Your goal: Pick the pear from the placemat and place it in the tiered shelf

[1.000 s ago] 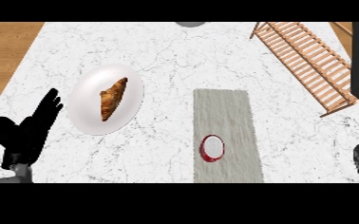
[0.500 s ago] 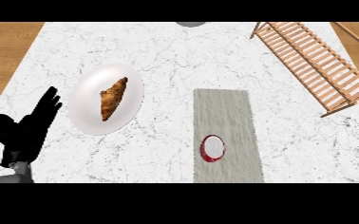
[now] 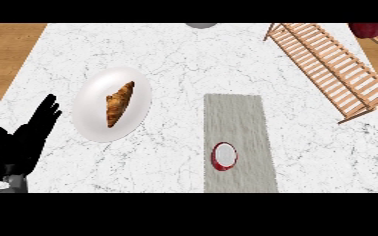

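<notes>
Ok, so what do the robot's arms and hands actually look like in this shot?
Only the left hand shows, at the view's lower left edge. It is plain black all over, with slim fingers and a thumb. A small patch of grey forearm peeks out just below it. No cables or markings can be seen. The right arm and its hand are out of view.

No readable text, label, brand, number or sign is showing anywhere, whether on the white marbled stone counter (image 3: 184,55), the grey woven rectangular placemat (image 3: 236,120), the white round plate (image 3: 92,125) or the slatted light-wood tiered shelf (image 3: 325,65).
</notes>
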`<state>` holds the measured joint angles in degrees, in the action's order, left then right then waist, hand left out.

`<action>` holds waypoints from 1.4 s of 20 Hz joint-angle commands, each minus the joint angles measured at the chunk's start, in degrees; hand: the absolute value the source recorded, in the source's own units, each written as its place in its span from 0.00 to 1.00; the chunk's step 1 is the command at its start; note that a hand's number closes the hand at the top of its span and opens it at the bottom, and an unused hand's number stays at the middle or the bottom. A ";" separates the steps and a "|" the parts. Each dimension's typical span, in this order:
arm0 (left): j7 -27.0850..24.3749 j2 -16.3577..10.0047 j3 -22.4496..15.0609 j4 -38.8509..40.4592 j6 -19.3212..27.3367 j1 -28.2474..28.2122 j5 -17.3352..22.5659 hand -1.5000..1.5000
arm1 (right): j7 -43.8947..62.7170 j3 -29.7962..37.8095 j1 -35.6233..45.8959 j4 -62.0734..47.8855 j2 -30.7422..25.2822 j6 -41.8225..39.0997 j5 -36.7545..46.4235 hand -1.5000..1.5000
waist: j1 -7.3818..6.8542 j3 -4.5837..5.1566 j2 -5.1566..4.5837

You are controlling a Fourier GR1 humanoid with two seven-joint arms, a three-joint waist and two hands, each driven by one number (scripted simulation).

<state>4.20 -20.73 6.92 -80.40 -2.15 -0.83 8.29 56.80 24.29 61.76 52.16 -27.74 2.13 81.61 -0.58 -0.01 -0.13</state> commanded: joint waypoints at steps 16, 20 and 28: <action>-2.24 2.34 0.96 1.84 0.02 -1.33 -1.97 0.50 | -3.14 7.05 -5.45 18.83 3.61 12.29 -16.64 0.00 | 1.14 0.02 0.35; 0.19 2.86 0.17 -1.01 1.13 -0.63 -2.86 0.50 | 0.62 4.63 -4.18 28.84 2.79 8.30 -15.98 0.00 | 1.09 0.04 0.47; 1.97 0.85 2.81 -1.60 -0.62 -2.26 -0.71 0.50 | 13.59 5.73 -9.76 58.44 1.13 -9.13 -13.61 0.00 | 2.88 0.09 1.29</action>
<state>5.68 -19.06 8.74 -81.63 -2.11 -2.42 6.92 61.30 29.56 53.43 98.72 -25.44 1.76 66.75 1.67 0.06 0.86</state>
